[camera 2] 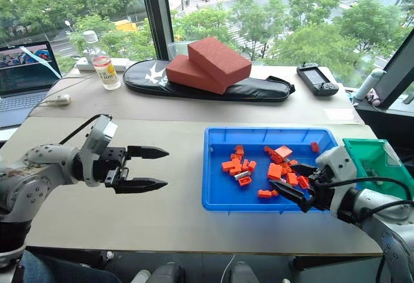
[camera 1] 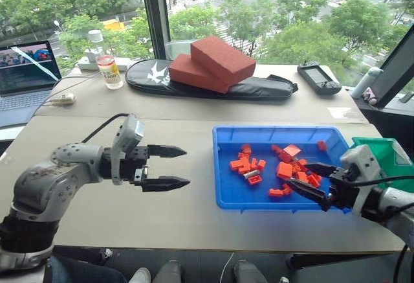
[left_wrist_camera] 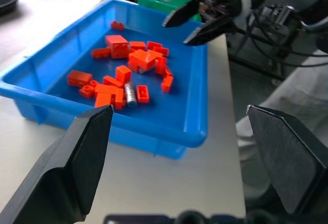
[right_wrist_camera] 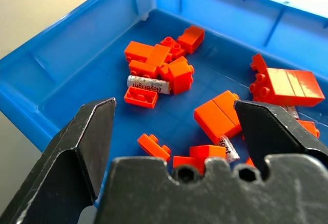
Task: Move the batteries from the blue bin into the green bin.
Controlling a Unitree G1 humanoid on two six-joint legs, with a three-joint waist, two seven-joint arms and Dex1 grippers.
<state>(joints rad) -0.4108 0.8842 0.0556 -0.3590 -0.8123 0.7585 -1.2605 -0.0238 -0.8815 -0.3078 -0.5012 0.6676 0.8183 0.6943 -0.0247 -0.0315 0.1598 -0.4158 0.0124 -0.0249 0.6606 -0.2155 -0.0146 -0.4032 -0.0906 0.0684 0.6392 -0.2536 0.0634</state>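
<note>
Spanning a beige table (camera 1: 162,212) by tall windows (camera 1: 272,17): blue bin (camera 1: 223,166), green bin (camera 1: 394,153); left gripper (camera 1: 169,167) and right gripper (camera 1: 309,179) both spread, empty.

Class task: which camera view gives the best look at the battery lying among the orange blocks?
The right wrist view: the battery lies close, its printed label visible. The left wrist view shows it smaller between blocks; the eye views show a tiny silvery sliver in the blue bin.
</note>
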